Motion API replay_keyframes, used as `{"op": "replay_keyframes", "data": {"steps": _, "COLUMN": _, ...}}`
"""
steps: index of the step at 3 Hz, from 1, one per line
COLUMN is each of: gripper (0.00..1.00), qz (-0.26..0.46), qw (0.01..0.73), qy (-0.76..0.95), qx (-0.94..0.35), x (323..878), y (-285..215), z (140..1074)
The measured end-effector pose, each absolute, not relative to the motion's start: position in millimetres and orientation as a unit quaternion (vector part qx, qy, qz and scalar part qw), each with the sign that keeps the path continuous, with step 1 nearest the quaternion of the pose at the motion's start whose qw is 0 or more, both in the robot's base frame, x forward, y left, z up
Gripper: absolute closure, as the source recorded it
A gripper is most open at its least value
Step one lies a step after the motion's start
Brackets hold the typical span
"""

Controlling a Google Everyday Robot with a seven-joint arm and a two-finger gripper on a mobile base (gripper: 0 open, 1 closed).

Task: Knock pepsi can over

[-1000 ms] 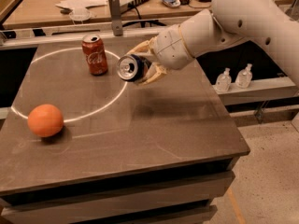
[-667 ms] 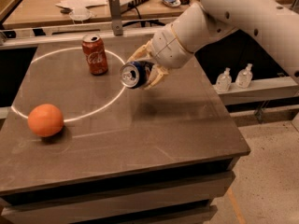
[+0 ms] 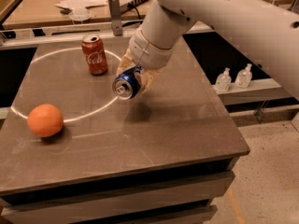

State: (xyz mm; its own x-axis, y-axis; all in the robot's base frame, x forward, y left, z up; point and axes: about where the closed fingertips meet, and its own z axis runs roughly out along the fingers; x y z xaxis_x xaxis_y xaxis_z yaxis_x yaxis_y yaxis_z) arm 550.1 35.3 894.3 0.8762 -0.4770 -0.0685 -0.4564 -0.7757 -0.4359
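Grey-brown tabletop (image 3: 177, 125) carries an upright red aluminium cola can (image 3: 95, 54) with white script and a round orange fruit (image 3: 45, 120), while the pincer (image 3: 134, 77) grips the dark blue pepsi can (image 3: 126, 85) sideways above it, right of the red can, silver top toward the camera.

It looks like a robot lab: a white robot arm (image 3: 224, 13) reaches over a dark counter (image 3: 177, 125), its claw (image 3: 135, 76) gripping a pepsi can (image 3: 125, 86) above it. A messy desk (image 3: 56, 15) with papers (image 3: 86, 1) stands behind it, and 2 small bottles (image 3: 224, 80) sit off to the side.

Table (image 3: 187, 125): red can (image 3: 95, 54), orange (image 3: 45, 120); gripper (image 3: 132, 80) above
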Motion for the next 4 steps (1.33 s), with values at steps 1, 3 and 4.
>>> {"op": "replay_keyframes", "data": {"steps": 1, "gripper": 0.74, "qz": -0.05, "qw": 0.151, "qy": 0.237, "qx": -0.958, "x": 546.9, "y": 36.3, "z": 884.4}}
{"op": "replay_keyframes", "data": {"steps": 3, "gripper": 0.19, "qz": -0.073, "qw": 0.086, "qy": 0.242, "qx": -0.964, "x": 541.2, "y": 35.3, "z": 875.1}}
{"op": "replay_keyframes", "data": {"steps": 4, "gripper": 0.0, "qz": -0.045, "qw": 0.098, "qy": 0.24, "qx": -0.965, "x": 534.4, "y": 38.5, "z": 867.8}}
